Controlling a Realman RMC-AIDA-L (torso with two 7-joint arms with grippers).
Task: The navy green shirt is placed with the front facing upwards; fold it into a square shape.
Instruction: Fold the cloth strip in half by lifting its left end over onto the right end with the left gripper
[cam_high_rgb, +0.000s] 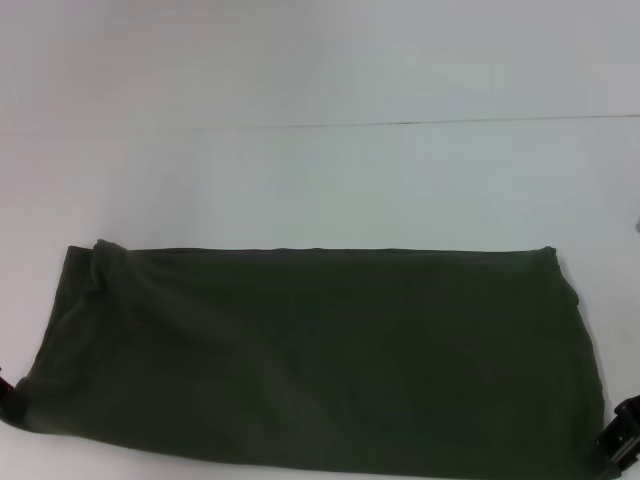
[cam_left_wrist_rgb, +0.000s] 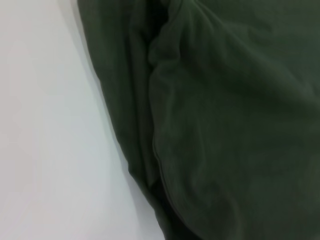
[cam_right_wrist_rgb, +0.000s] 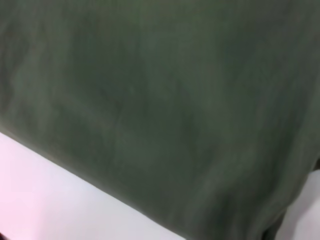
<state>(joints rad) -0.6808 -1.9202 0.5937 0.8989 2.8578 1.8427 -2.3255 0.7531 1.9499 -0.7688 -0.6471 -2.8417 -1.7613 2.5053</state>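
The navy green shirt (cam_high_rgb: 310, 360) lies as a wide, plain folded band along the surface's (cam_high_rgb: 320, 180) near edge. The left end effector (cam_high_rgb: 10, 400) and right end effector (cam_high_rgb: 620, 440) sit at its near corners; their grip cannot be told.

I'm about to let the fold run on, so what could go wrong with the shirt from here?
The shirt lies as a wide strip, far from square, with the left gripper and right gripper at its near corners. The left end is bunched and creased, so the next fold may come out uneven. A corner might also slip loose, or the layers could shift when lifted.

Soft, even light washes out the white table (cam_high_rgb: 320, 180); both wrist views are blurred, shadows faint.
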